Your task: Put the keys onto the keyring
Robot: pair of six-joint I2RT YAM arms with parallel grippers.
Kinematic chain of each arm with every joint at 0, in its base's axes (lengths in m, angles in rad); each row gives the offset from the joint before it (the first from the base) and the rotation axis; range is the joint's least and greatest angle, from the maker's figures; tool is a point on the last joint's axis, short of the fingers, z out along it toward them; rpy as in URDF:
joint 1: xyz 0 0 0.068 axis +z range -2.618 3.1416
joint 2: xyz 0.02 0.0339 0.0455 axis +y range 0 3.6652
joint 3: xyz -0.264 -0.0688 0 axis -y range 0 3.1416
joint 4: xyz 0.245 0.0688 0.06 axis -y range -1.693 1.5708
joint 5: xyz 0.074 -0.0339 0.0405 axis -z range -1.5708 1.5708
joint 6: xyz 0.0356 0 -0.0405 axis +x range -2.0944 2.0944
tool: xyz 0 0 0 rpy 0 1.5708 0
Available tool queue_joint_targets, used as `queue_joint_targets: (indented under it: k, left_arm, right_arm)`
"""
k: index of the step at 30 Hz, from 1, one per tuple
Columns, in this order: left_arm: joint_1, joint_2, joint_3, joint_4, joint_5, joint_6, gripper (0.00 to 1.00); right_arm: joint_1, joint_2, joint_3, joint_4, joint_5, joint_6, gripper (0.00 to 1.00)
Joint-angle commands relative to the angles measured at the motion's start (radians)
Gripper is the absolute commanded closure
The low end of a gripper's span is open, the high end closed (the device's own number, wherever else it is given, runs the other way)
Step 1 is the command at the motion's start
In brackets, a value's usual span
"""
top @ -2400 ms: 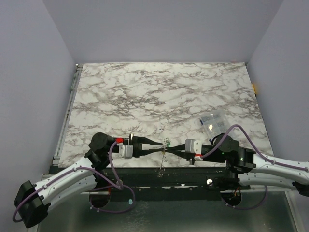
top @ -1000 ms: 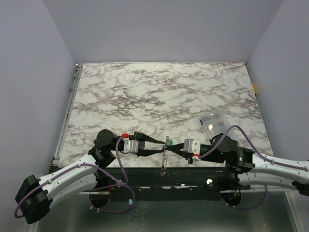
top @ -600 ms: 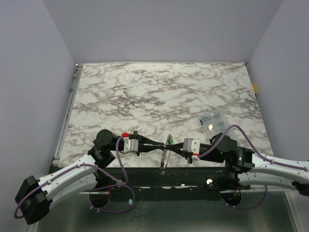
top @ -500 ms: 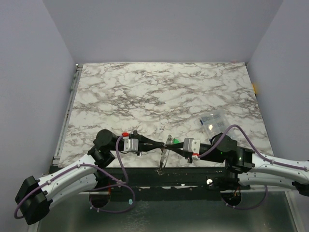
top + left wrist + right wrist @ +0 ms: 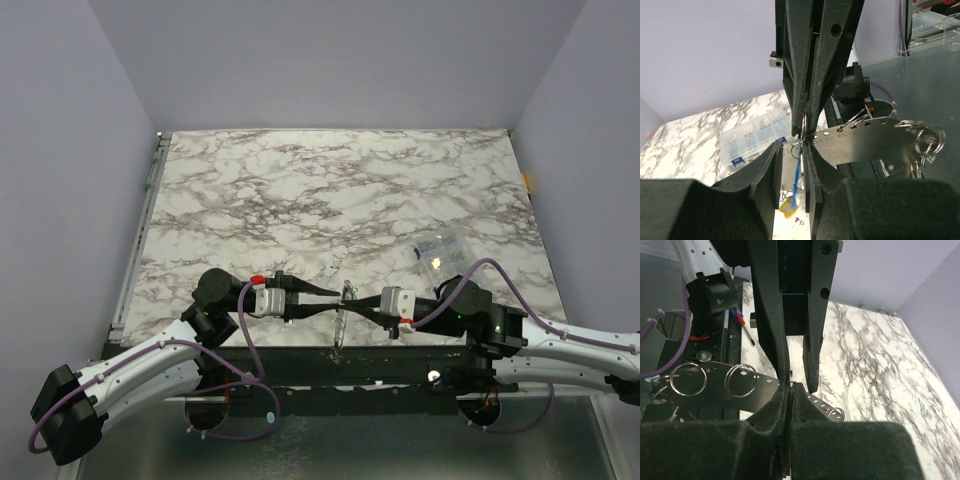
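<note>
- Lavender walls close in a white-and-grey marbled tabletop [image 5: 300,190]; all the action sits at its near edge, low in the centre of the overhead view, where the two arms meet tip to tip
- Up there the thin grey metal keyring [image 5: 804,124] stands edge-on, off the marble, just above the centre of the left wrist view
- Below it, a small blue-headed key [image 5: 798,175] hangs straight down, with a yellow plastic key head [image 5: 789,206] at its foot; the green one is up by the gripper tips
- Right gripper [image 5: 789,390] is clenched hard on the keyring; whether its pads also bite the strip beside it I cannot tell
- Left gripper [image 5: 792,150] has its jaws a little apart, the blue key dangling in the gap and apparently not pinched
- Handling, as I judge it: the keys are featherlight, and the smooth plastic heads are the only broad faces, so take them flat across the head; held by the narrow blade they would likely swivel
- The ring looks like stiff, springy wire that could twist between the pads, so grip it close to where the key feeds on
- A flat perforated steel strip [image 5: 865,142] with numbered holes runs rightwards from the ring, carrying spare split rings [image 5: 687,380]
- Farther out, a clear plastic box [image 5: 440,250] lies on the marble at centre right of the overhead view
</note>
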Motion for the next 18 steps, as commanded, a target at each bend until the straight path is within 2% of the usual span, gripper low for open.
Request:
queue_joint_targets:
  k: [1, 4, 5, 15, 18]
  left_arm:
    - [-0.011, 0.0, 0.021, 0.041, 0.031, -0.001, 0.75]
    - [-0.012, 0.009, 0.024, 0.041, 0.035, -0.001, 0.96]
    - [-0.011, 0.012, 0.024, 0.041, 0.035, -0.001, 1.0]
    - [-0.011, 0.022, 0.034, 0.041, 0.014, -0.023, 1.0]
    - [-0.008, 0.02, 0.036, 0.036, 0.007, -0.023, 1.0]
  right_arm:
    - [0.0, 0.012, 0.017, 0.055, 0.009, -0.013, 0.99]
    - [0.001, 0.016, 0.02, 0.059, 0.004, -0.015, 0.99]
    - [0.001, 0.015, 0.018, 0.062, 0.002, -0.013, 0.99]
    - [0.0, 0.015, 0.011, 0.065, -0.008, -0.011, 0.99]
    - [0.001, 0.015, 0.023, 0.032, 0.001, -0.012, 0.9]
